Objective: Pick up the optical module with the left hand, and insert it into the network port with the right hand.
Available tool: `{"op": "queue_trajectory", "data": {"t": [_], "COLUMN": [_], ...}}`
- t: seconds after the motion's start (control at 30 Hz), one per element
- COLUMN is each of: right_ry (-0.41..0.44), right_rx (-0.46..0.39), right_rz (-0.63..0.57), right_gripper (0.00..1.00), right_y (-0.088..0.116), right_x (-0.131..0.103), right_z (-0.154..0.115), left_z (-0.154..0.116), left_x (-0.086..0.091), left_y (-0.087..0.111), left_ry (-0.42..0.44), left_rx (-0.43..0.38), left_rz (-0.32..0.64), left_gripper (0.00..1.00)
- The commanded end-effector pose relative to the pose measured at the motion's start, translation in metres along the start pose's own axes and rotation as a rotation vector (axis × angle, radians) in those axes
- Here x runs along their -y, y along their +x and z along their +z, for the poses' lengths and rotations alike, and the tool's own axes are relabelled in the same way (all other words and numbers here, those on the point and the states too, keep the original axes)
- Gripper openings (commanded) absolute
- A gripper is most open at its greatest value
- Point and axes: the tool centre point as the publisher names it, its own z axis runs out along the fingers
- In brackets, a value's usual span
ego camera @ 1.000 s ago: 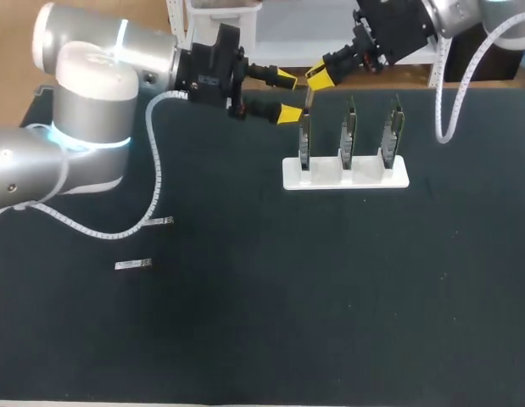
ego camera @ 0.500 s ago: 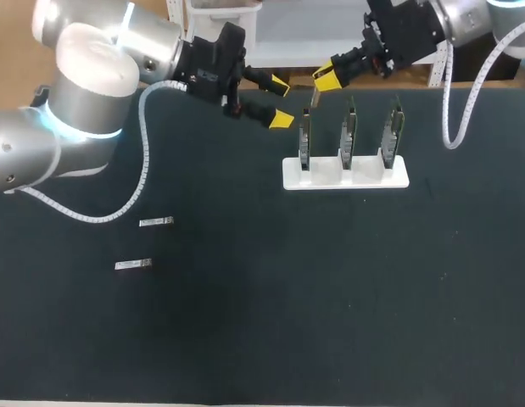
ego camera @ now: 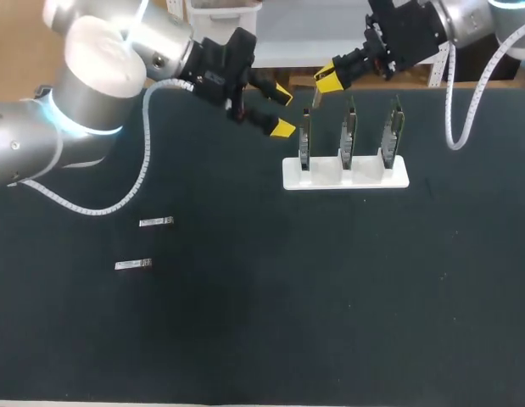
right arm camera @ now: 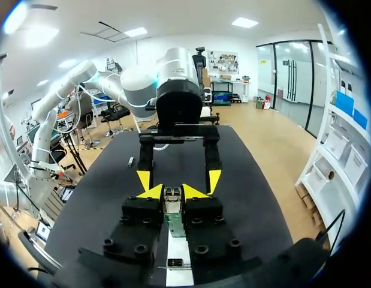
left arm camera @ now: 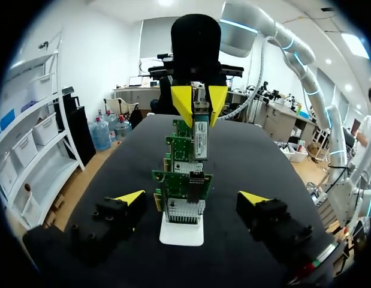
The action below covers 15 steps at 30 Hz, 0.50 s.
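My right gripper (ego camera: 325,80) is shut on a small silver optical module (ego camera: 314,98), which hangs just above the leftmost network card (ego camera: 304,140) of three standing in a white stand (ego camera: 364,176). In the right wrist view the module (right arm camera: 172,207) sits between the yellow tips of that gripper (right arm camera: 172,192). My left gripper (ego camera: 283,108) stands open just left of the cards, holding nothing. Seen from the left wrist, its own gripper (left arm camera: 192,198) flanks the row of cards (left arm camera: 182,186), and the module (left arm camera: 201,137) hangs above them in the other arm's fingers (left arm camera: 184,103).
Two more silver modules lie flat on the dark mat at the left, one (ego camera: 156,222) above the other (ego camera: 133,264). My left arm's white cable (ego camera: 145,174) loops over the mat beside them. Two further cards (ego camera: 349,131) (ego camera: 393,129) stand right of the first.
My left gripper has drawn slightly back from the module and turned, staying open. My right gripper moved very slightly right with the module, then held still.
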Motion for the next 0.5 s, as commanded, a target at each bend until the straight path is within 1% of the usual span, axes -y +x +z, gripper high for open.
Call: {"op": "queue_trajectory", "data": {"t": [0.03,0.23,0.5], "right_ry": [0.008,0.008,0.007], "right_rx": [-0.002,-0.007,-0.010], "right_rz": [-0.003,-0.004,-0.006], "right_gripper": [0.00,0.00,0.00], "right_y": [-0.001,-0.001,-0.002], "right_x": [-0.003,-0.002,-0.002], "right_z": [0.000,0.000,0.001], "left_z": [0.002,0.005,0.008], "left_x": [-0.001,0.001,0.002], "left_y": [0.002,0.007,0.012], "left_ry": [0.004,0.002,0.006], "left_rx": [-0.024,-0.069,-0.095], "left_rz": [-0.001,0.015,0.020], "left_gripper": [1.00,1.00,1.00]}}
